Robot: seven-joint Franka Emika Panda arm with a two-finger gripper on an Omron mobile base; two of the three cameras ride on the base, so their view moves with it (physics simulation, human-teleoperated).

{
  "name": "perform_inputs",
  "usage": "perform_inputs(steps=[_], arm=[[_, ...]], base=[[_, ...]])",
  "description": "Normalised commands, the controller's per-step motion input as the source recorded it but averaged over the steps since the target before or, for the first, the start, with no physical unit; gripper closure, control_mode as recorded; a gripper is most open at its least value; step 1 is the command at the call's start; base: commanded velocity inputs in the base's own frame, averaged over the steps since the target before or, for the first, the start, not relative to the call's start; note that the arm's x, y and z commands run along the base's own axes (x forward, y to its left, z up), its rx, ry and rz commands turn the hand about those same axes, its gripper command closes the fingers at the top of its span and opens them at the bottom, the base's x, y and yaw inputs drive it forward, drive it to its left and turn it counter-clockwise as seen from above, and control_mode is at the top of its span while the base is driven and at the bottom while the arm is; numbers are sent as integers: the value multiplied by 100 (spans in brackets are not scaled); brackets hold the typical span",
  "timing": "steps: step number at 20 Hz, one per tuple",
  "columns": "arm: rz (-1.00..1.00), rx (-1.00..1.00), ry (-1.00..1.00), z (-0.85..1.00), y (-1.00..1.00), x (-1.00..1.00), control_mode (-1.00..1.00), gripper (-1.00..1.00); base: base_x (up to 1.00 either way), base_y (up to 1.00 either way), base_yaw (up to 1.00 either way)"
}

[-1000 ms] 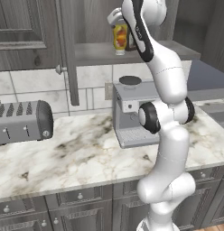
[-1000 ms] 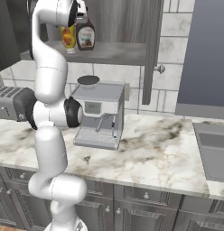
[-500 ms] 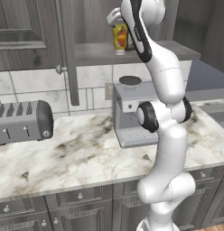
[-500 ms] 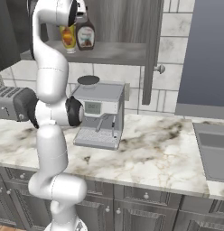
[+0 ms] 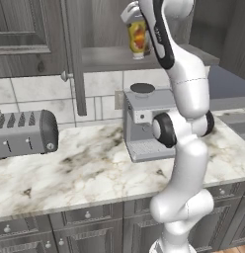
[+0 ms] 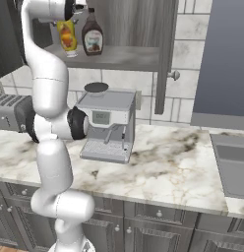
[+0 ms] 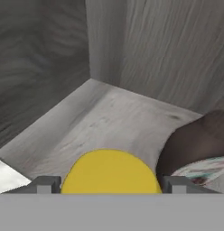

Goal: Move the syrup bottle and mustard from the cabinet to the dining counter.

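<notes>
The yellow mustard (image 5: 137,38) (image 6: 68,37) is held tilted, just coming off the grey inner shelf (image 5: 107,57) of the open cabinet. My gripper (image 7: 111,184) reaches in from above and in front, its two fingertips (image 7: 47,184) pressed against the mustard's (image 7: 109,173) sides, so it is shut on it. The syrup bottle (image 6: 92,35), dark brown with a pale label, stands just to the right of the mustard on the shelf (image 6: 126,56). In the hand view the syrup bottle (image 7: 195,144) sits close beside my right fingertip.
Below the shelf a grey coffee machine (image 5: 144,123) (image 6: 106,125) stands on the marble counter (image 5: 90,170). A toaster (image 5: 25,133) is to its left. The open cabinet door (image 6: 166,49) hangs right of the shelf. A sink (image 6: 232,165) lies far right.
The arm and the mustard have shifted a little; the syrup bottle keeps its place. The jaws have come in a little onto the mustard.
</notes>
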Motion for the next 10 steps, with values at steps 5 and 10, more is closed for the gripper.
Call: perform_inputs(steps=[5, 10], arm=[[0, 0, -18, -25, -4, -100, -100, 100], [0, 0, -17, -40, -15, -100, -100, 100]], base=[[0, 0, 0], [0, 0, 0]])
